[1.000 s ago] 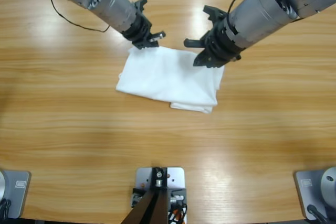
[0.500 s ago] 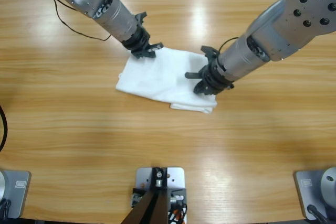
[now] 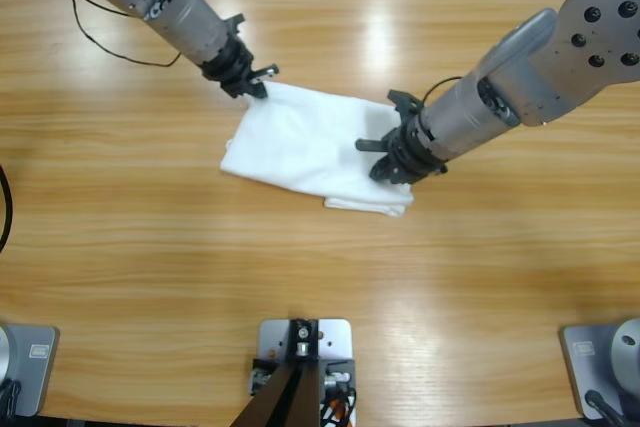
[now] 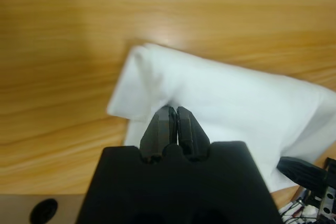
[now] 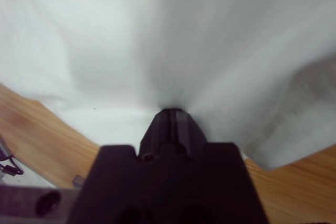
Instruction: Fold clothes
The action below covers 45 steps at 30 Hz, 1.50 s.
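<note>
Jaws of the left gripper pinched tight on the white T-shirt near its upper left corner in the high view, with cloth spreading ahead of them to a corner in the left wrist view. Jaws of the right gripper likewise closed on cloth, at the T-shirt's right-hand edge. Lies folded into a rough rectangle near the middle of the wooden surface.

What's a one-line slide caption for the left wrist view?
Left gripper, jaws shut, pinches a fold of the white T-shirt on the wooden table.
</note>
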Each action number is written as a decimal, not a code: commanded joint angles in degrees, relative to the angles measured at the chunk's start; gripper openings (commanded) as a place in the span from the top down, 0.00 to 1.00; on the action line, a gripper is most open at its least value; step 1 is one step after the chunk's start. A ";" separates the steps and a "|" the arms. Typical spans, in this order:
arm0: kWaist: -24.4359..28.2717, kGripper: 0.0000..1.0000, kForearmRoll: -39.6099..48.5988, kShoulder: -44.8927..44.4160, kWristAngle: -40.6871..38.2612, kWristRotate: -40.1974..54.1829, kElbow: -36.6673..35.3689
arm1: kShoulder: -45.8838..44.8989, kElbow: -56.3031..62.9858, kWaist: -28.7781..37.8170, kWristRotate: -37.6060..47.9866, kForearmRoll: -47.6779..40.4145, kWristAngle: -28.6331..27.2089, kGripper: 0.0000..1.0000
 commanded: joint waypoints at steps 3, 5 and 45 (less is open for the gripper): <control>6.09 1.00 2.67 -0.05 3.24 1.18 0.06 | 4.45 5.85 0.51 0.77 0.71 0.35 1.00; 5.28 1.00 2.67 -5.73 2.40 1.45 -0.04 | 4.22 5.93 0.51 0.77 0.71 0.35 1.00; 8.64 1.00 0.86 2.81 -0.75 -3.05 -1.47 | 5.59 6.98 0.33 -0.46 -0.26 0.88 1.00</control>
